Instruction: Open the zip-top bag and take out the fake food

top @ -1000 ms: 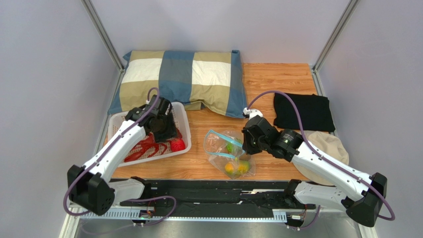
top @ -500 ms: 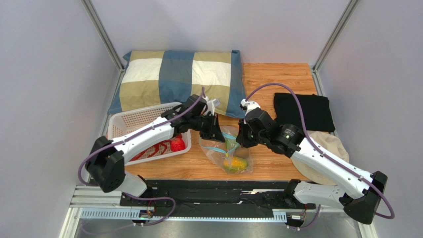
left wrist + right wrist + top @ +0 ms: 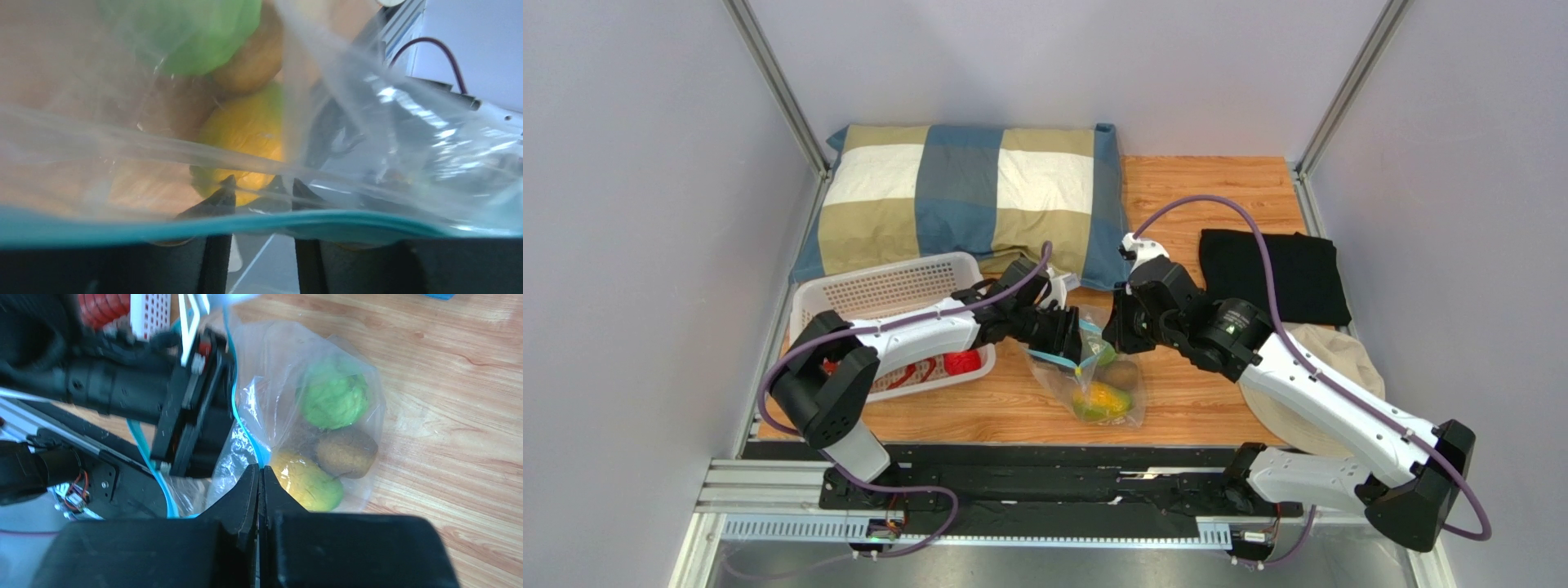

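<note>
Right gripper (image 3: 258, 473) pinching bag (image 3: 288, 367), wrist view

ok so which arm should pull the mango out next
Left. The left end effector is open at the zip-top bag mouth, pointing at the mango; the right end effector is shut on the bag's edge.

left tool (image 3: 261, 187) tips: blurred behind zip-top bag (image 3: 399, 122) film
lobster (image 3: 895, 375): mostly hidden under left arm (image 3: 909, 333), top view
</note>
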{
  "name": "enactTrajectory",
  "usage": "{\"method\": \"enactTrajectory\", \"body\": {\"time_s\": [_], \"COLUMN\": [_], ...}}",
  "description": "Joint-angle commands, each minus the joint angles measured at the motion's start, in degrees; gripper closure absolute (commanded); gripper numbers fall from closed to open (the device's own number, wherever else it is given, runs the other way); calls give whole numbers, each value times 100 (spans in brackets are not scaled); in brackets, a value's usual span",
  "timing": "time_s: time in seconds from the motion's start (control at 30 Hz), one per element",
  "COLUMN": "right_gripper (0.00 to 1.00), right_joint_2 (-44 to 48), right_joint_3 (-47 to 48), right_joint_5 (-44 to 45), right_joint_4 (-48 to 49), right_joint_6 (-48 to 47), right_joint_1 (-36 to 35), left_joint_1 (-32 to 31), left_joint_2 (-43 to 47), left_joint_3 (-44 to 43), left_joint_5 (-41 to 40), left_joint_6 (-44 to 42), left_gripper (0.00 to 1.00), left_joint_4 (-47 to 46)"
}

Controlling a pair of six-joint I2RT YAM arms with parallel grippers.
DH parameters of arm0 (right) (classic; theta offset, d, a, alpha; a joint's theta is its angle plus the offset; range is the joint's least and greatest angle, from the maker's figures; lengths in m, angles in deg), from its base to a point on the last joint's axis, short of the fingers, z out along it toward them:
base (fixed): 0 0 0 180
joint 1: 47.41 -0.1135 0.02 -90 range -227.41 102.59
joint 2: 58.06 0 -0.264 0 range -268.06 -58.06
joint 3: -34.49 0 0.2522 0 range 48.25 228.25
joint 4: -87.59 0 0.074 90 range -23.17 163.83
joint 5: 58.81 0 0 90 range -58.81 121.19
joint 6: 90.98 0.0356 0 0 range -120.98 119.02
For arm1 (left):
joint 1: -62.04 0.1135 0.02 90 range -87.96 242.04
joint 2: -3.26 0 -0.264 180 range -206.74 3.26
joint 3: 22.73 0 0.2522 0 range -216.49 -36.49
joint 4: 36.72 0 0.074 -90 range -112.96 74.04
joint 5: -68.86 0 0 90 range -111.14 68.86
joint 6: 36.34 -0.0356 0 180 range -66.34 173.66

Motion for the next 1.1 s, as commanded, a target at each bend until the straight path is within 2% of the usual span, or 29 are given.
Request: {"method": "enactTrajectory", "body": {"time_s": [0.0, 0.27, 0.37, 0.5, 0.57, 0.6, 0.63, 0.67, 0.7, 0.73, 0.8, 0.87, 0.9, 0.97, 1.0, 1.03, 1.07], "right_gripper": [100, 100, 100, 100, 100, 92, 78, 62, 39, 31, 22, 20, 20, 32, 56, 73, 85], "right_joint_2": [-138, -621, -604, -446, -437, -446, -402, -349, -245, -78, 484, 949, 1074, 1276, 1294, 1269, 1216], "right_joint_3": [328, 531, 399, 66, 4, 38, 73, 83, 74, 30, -179, -321, -426, -1031, -1251, -1793, -2050], "right_joint_5": [-26, -254, -298, -421, -770, -773, -730, -694, -668, -459, -290, -98, -88, -384, -578, -937, -1358], "right_joint_4": [506, 735, 744, 753, 596, 377, 149, -62, -500, -643, -906, -1379, -1513, -1507, -1402, -1218, -763], "right_joint_6": [132, 27, 123, 334, 291, 325, 352, 369, 404, 413, 387, 571, 624, 677, 712, 721, 860], "right_joint_1": [195, 239, 239, 239, 274, 335, 405, 502, 711, 800, 1116, 1424, 1817, 2206, 2547, 2672, 2743], "left_joint_1": [-73, -266, -354, -372, -372, -372, -372, -381, -372, -372, -372, -372, -372, -372, -372, -372, -372], "left_joint_2": [-6, -322, -428, -603, -630, -647, -656, -665, -683, -683, -683, -665, -674, -674, -683, -700, -753], "left_joint_3": [320, 365, 478, 645, 698, 707, 725, 751, 769, 778, 813, 787, 786, 769, 760, 751, 734], "left_joint_5": [303, 93, -48, 92, 13, -39, -40, -40, -14, -5, 39, 92, 118, 162, 215, 259, 294], "left_joint_6": [-194, -625, -495, -143, -81, -89, -90, -90, -90, -90, -90, -107, -125, -151, -168, -160, -142], "left_gripper": [53, 40, 38, 40, 41, 41, 41, 41, 41, 41, 42, 42, 42, 43, 43, 42, 42], "left_joint_4": [-583, -523, -811, -1846, -1911, -1885, -1893, -1884, -1893, -1893, -1902, -1893, -1850, -1814, -1823, -1840, -1858]}}
